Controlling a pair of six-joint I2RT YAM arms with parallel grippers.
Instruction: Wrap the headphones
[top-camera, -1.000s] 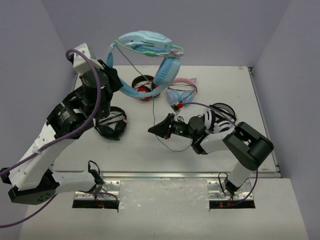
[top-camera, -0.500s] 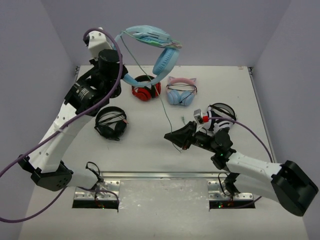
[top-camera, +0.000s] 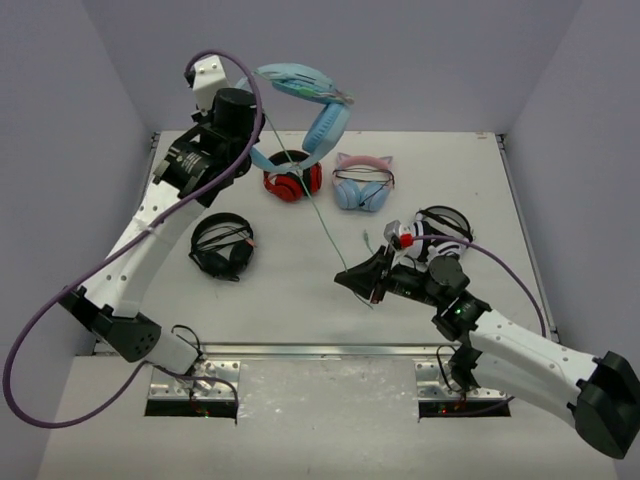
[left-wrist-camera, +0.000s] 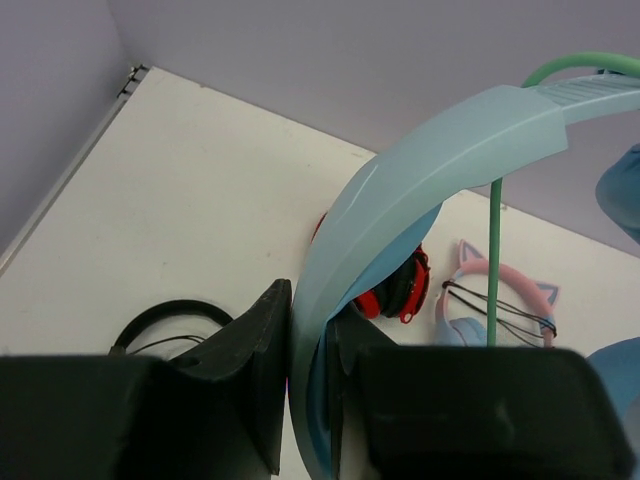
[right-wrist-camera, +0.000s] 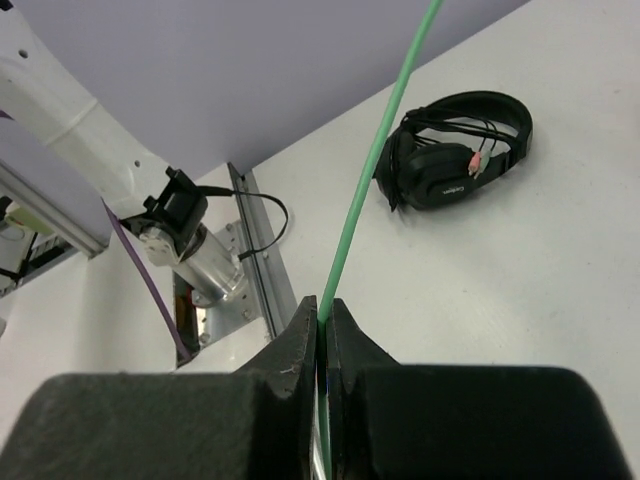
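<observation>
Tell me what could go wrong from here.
The cable runs straight and tight from the headphones to the right tool; more pull could slip it free or strain it. The left tool pinches just the headband, so the headphones might swing or drop onto the red pair below.

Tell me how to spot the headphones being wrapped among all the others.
Look at the far left of the white table, where the left arm reaches up. Its jaws clamp the headphones in the air by their wide headband. They are the only big light-blue pair off the table, with a thin green cable running down to the right arm's jaws.
</observation>
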